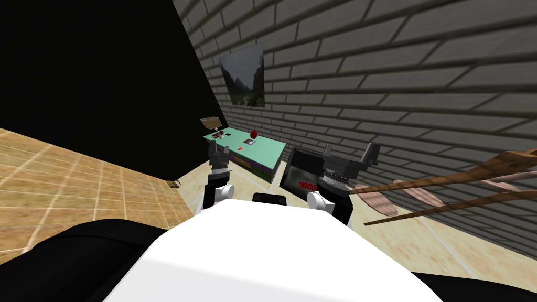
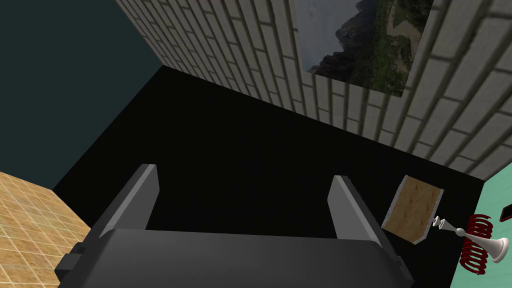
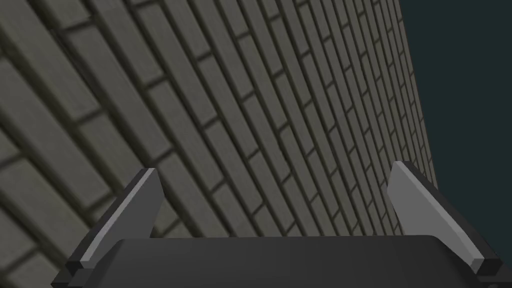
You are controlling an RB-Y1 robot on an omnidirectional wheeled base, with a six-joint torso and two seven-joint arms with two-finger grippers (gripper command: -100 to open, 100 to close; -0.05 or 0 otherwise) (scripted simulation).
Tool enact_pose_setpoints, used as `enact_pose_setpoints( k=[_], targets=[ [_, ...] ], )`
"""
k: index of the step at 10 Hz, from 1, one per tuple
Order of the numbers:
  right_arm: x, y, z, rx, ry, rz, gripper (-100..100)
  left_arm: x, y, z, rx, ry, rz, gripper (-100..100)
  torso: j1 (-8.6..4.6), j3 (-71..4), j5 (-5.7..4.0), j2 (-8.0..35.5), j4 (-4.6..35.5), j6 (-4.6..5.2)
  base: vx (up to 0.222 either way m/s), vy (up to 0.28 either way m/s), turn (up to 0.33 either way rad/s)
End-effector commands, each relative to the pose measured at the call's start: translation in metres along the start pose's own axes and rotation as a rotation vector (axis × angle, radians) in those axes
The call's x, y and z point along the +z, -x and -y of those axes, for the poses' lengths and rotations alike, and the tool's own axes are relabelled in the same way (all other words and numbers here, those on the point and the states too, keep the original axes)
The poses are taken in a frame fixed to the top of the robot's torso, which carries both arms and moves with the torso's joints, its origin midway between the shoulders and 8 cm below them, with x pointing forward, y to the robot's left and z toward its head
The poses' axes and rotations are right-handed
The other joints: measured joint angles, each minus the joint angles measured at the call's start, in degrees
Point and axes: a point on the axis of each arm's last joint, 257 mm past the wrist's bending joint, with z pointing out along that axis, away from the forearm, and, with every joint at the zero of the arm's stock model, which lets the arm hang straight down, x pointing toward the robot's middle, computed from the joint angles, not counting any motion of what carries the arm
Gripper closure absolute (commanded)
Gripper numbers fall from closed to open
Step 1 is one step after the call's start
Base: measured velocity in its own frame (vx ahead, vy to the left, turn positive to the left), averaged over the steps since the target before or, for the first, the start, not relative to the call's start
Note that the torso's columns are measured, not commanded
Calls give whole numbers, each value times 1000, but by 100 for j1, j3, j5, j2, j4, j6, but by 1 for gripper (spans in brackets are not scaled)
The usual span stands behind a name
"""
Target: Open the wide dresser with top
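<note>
Head view sets the dresser [image 1: 264, 150] against the brick wall [image 1: 398, 78], ahead of the robot and a little to its left. It is a wide, low piece with a pale mint-green top and a front patterned in purple and green. Whether any drawer stands ajar is too small to tell. On the dresser's top lie a red round thing [image 1: 254, 133], a flat red patch [image 1: 239, 149] and a few small dark bits toward the far end. At that far end a tan board [image 1: 211, 122] with a grey rim stands tilted. The left wrist view shows it just off the dresser's corner, and on that corner a white turned piece [image 2: 487, 243] lies overlapping a dark red coil [image 2: 476, 250].

The left gripper [image 1: 218, 149] hangs just short of the dresser's near left corner, apart from it and holding nothing. In its own camera its fingers [image 2: 142, 195] stand spread wide, with a black area [image 2: 240, 130] between them. The right gripper [image 1: 350, 152] is off the dresser's right end, fingers [image 3: 142, 200] likewise wide apart and empty.

Just beside the dresser's right end is an open black bin with a red coil in it. Above the dresser a landscape picture [image 1: 242, 76] hangs on the wall. Well to the dresser's right, brown stems [image 1: 446, 189] with pinkish blades reach across. Left of the dresser the tan tiled floor [image 1: 78, 178] meets the black area.
</note>
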Motion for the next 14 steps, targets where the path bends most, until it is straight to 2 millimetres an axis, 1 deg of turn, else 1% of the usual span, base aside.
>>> enact_pose_setpoints(
  k=[1, 3, 9, 10, 11, 14],
  targets=[
    [0, 0, 0, 0, 0, 0, 0, 0, 0, 0, 0, 0, 0, 0, 0, -467, 0, 232, 235, 0, 0, 0, 0],
    [0, 0, 0, 0, 0, 0, 0, 0, 0, 0, 0, 0, 0, 0, 0, -2014, 0, 1003, 1006, 0, 0, 0, 0],
    [0, 0, 0, 0, 0, 0, 0, 0, 0, 0, 0, 0, 0, 0, 0, -7073, 0, 3539, 3537, 0, 0, 0, 0],
    [0, 0, 0, 0, 0, 0, 0, -1, -3, -4, 18, 5, -34, -100, 0, -7919, 0, 3962, 3960, 0, 13, 1, -34],
    [0, 0, 0, 0, 0, 0, 0, -2, -5, -9, 31, 11, -56, -100, 2, -8315, 1, 4153, 4148, 1, 18, 5, -48],
    [0, 0, 0, 0, 0, 0, 0, -8, -8, -29, 70, 35, -112, -100, 1, -8459, 0, 4222, 4225, 0, 27, 9, -65]
  ],
)
